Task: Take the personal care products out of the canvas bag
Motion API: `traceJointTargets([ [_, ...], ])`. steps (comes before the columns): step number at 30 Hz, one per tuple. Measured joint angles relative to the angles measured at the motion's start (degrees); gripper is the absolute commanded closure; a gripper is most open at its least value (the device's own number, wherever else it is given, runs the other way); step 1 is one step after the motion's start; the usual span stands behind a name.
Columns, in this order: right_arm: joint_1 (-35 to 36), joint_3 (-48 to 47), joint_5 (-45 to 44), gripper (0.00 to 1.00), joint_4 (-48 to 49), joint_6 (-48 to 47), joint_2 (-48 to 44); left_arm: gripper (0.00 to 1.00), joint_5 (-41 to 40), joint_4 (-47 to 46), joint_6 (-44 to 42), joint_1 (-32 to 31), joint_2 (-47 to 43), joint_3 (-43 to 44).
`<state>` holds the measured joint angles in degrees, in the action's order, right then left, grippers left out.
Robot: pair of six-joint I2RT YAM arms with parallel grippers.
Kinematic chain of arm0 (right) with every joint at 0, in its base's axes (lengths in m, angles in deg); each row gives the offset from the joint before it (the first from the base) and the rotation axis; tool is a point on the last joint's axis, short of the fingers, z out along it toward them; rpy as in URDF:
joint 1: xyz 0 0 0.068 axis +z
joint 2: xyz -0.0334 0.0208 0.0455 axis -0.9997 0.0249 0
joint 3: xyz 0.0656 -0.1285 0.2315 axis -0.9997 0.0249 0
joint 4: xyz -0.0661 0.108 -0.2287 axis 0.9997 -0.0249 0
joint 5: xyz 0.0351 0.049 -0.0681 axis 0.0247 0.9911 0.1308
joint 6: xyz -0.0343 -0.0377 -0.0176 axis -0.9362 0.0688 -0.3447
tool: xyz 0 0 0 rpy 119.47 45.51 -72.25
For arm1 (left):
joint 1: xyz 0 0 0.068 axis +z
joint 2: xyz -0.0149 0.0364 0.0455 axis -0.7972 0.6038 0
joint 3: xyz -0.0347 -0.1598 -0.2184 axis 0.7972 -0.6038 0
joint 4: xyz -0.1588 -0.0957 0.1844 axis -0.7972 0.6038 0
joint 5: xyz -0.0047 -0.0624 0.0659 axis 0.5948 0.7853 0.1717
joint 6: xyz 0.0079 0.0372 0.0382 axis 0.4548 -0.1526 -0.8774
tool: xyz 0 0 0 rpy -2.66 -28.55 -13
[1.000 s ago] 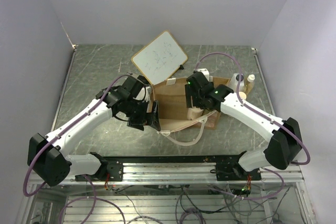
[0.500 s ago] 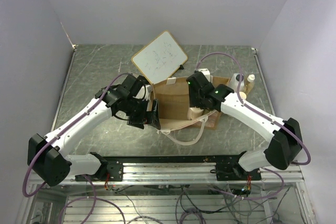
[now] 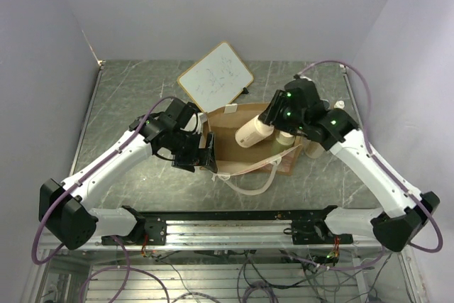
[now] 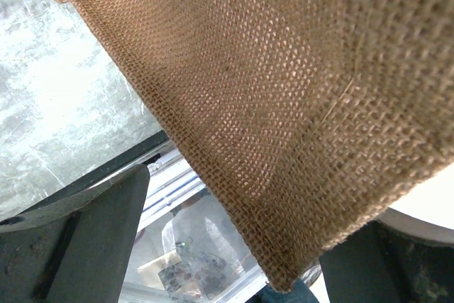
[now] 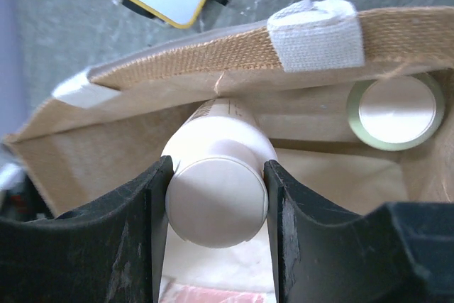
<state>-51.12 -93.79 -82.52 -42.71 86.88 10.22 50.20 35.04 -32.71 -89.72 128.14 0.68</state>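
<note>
The right end effector [image 5: 216, 182] gripped a cream-capped bottle [image 3: 250, 133] - tipped over, just above the open canvas bag [image 5: 213, 69]. One more round-capped bottle [image 5: 395, 111] sat inside the bag. The left end effector [image 3: 206, 155] stood wide - a finger on each side of the bag's wall.

The canvas bag [image 4: 284, 104] is coarse, rough weave; the bottle [image 5: 216, 200] smooth, matt plastic.

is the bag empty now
No, a round cap shows inside the bag, beside the bottle in the right gripper.
</note>
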Motion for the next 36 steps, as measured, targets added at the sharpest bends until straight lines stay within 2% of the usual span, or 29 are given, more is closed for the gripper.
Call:
traceJointTargets([
  [6,-7.1,-4.1,5.3,1.0,-3.4,6.1,-3.5,0.0,0.0,0.0,0.0,0.0,0.2,0.0],
  [10,-11.3,-13.3,5.1,1.0,-8.7,7.4,-3.1,0.0,0.0,0.0,-0.2,0.0,0.2,0.0],
  [18,-12.4,-37.2,-7.8,1.0,-19.4,7.4,-1.5,0.0,0.0,0.4,-0.6,0.0,0.2,0.0],
  [23,-12.4,-44.9,-20.4,1.0,-26.8,4.7,-1.0,0.0,-0.1,0.8,-0.9,0.0,0.2,0.2],
  [27,-12.4,-42.8,-30.4,1.0,-31.5,0.3,-0.9,0.0,-0.4,1.2,-1.1,0.0,0.2,0.7],
  [31,-12.6,-32.5,-38.7,1.0,-33.2,-4.5,-1.3,0.0,-0.5,1.4,-1.2,0.0,0.1,0.7],
  [36,-17.1,-19.9,-41.8,1.0,-27.2,-11.8,-1.2,0.0,-0.5,1.6,-1.5,0.0,0.0,0.7],
])
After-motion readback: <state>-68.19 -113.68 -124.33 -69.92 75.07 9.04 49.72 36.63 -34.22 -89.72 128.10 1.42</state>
